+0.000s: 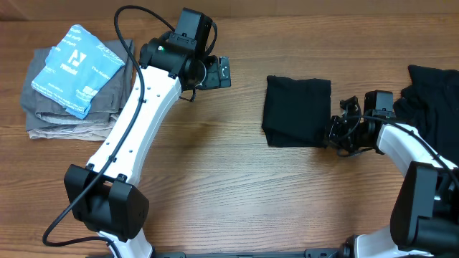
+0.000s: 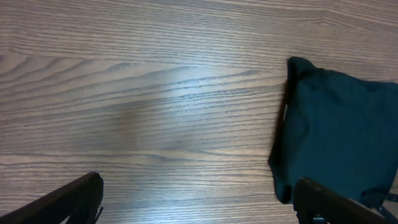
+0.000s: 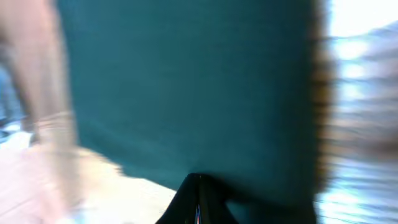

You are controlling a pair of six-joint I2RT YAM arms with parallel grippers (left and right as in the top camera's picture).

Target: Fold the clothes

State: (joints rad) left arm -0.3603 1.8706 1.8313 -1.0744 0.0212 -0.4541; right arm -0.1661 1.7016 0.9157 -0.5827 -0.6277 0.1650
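The right gripper [image 1: 333, 134] sits at the right edge of the folded black shirt [image 1: 297, 111], its fingers [image 3: 196, 199] pressed together. The blurred wrist view does not show whether cloth is caught between them. The shirt lies as 1 thick rectangle at mid table [image 1: 215, 179]. Another black garment [image 1: 434, 100] lies loose at the right edge, beside the right arm. Farther back, the left gripper [image 1: 221, 72] hovers over bare wood left of the shirt, its 2 fingers spread wide. In the far left corner, a light-blue plastic packet rests on grey cloths [image 1: 50, 122].
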